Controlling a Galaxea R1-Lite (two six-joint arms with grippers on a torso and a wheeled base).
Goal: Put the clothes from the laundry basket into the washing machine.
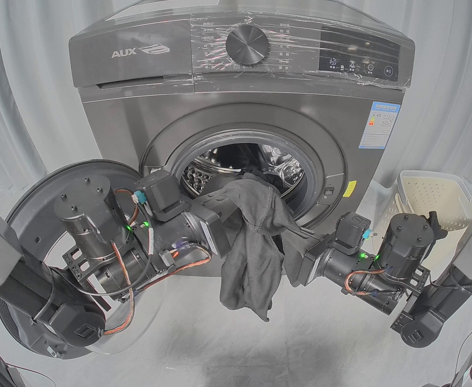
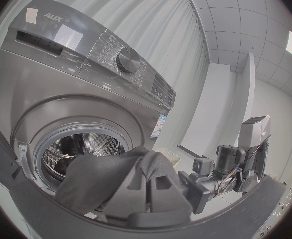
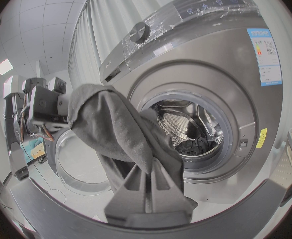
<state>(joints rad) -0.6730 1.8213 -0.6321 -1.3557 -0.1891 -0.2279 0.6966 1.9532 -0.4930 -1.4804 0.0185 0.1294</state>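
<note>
White curtains (image 1: 21, 81) hang behind the grey washing machine (image 1: 139, 108), which stands on a pale floor (image 1: 300, 339). You can see its round door (image 1: 31, 200) swung wide open toward the robot's left, and the drum (image 1: 279, 165) is exposed.

Both arms are raised in front of the opening with one dark garment (image 1: 252, 243) stretched between them. In the head view its upper edge sits at the lip of the drum mouth, while the rest hangs down in front of the machine, its lowest corner clear of the floor.

Your right claw (image 3: 148, 180) has its fingers pressed together with a fold of the dark garment pinched between them. The cloth rises from there and drapes across toward the other arm.

Your left claw (image 2: 149, 183) also has its fingers drawn together. The cloth lies over its tips and hides them, so it looks to be gripping the dark garment there, though the contact itself is covered.

Inside the drum, the right wrist view shows a small heap of dark clothes (image 3: 195, 146) lying at the bottom.

A cream laundry basket (image 1: 434, 192) with perforated walls stands on the floor just beside the machine, on the robot's right, behind the right arm.
</note>
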